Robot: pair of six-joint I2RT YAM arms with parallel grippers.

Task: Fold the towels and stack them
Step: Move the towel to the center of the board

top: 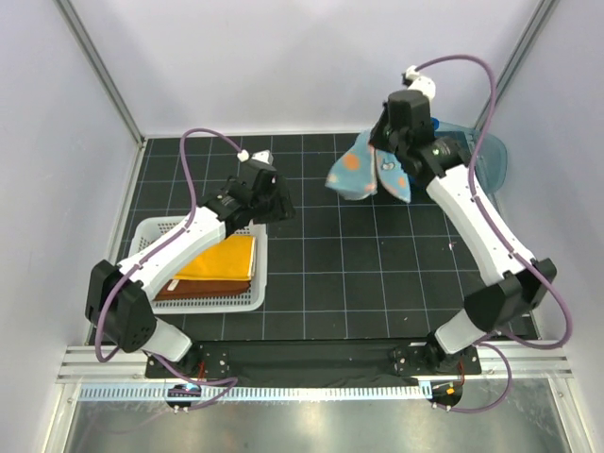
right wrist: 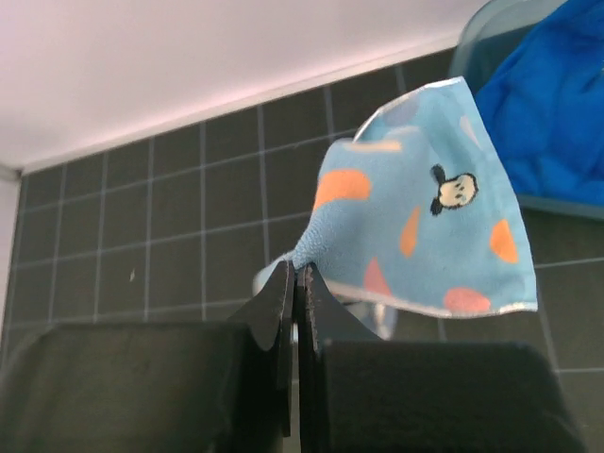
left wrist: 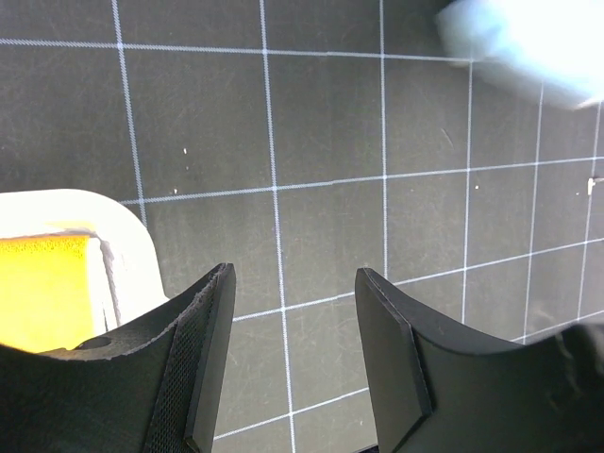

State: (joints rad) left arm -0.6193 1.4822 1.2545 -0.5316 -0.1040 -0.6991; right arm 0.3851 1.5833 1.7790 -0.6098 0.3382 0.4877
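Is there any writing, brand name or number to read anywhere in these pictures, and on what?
None can be read. The spotted towel in the right hand bears only a small cartoon face and orange blobs, no letters. The white basket shows no label.

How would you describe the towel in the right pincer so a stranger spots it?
Look at the far right of the black gridded table, beside the blue tub. The right pincer holds a towel there. It alone is light blue with orange spots; the tub's towel is plain royal blue.
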